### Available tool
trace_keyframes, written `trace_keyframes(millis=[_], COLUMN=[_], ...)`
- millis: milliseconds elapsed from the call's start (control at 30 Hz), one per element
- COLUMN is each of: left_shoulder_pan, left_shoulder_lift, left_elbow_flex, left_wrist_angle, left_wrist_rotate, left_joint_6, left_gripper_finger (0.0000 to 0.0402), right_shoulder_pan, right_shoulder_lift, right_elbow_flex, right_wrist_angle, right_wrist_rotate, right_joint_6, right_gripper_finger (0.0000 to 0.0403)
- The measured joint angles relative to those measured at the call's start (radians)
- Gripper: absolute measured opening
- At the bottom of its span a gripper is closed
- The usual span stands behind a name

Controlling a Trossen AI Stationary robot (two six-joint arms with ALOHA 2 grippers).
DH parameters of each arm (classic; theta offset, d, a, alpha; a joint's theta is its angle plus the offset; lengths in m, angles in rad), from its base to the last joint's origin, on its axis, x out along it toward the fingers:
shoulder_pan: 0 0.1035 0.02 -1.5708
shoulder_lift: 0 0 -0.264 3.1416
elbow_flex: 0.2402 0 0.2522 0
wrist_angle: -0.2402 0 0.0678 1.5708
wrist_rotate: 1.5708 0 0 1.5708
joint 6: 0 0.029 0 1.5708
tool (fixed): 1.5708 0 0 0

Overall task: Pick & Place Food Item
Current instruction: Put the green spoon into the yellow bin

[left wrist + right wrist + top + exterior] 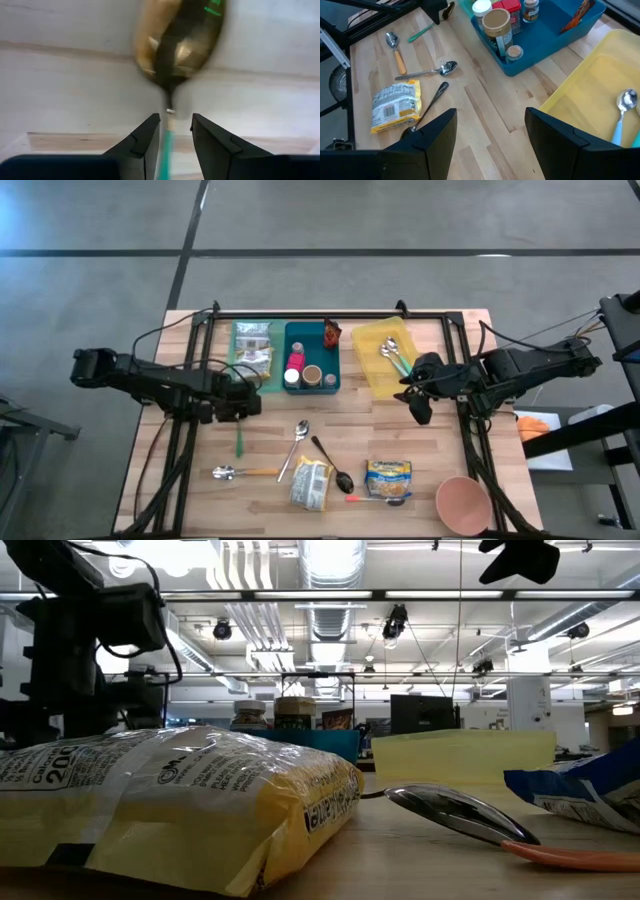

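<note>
Two food packets lie flat near the table's front edge: a yellow one [312,483] [395,107] and a blue one [388,480]. No gripper touches them. My left gripper [240,408] points down at the table's left centre, part open around a spoon with a green handle [240,442] [420,34]. The spoon's metal bowl [180,45] shows beyond the fingertips. My right gripper [420,395] [490,145] hangs open and holds nothing, above the table by the yellow tray [385,355]. My left gripper has the spoon's green handle [167,137] between its two fingers, close to where it joins the metal neck. The fingers come from above, pointing down, and stand across the handle. The handle's free end runs toward the table's near edge. Whether the spoon is lifted, I cannot tell.
At the back stand a green tray with packets [252,350], a blue bin with jars [312,358] and the yellow tray with spoons. Loose spoons [297,445] [330,460] [240,472] lie mid-table. A pink bowl [463,502] sits at the front right.
</note>
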Motion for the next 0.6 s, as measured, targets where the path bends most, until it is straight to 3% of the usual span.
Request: trace_keyframes(millis=[167,433,600], left_shoulder_pan=[-0.004,-0.008,-0.008], left_shoulder_lift=[-0.001,0.000,0.001], left_elbow_flex=[-0.025,-0.025,-0.027], left_wrist_angle=[0.012,0.018,0.011], left_wrist_rotate=[0.033,-0.002,-0.005], left_joint_6=[0.006,0.040,0.103], left_gripper_finger=[0.0122,0.0118,0.0078], right_shoulder_pan=[0.000,0.000,0.000], right_shoulder_lift=[0.000,0.000,0.000], right_elbow_flex=[0.000,0.000,0.000], right_wrist_angle=[-0.001,-0.001,-0.001], right_wrist_rotate=[-0.014,-0.014,-0.014], right_joint_6=[-0.004,-0.022,-0.022], right_gripper_finger=[0.0230,0.0230,0.0230])
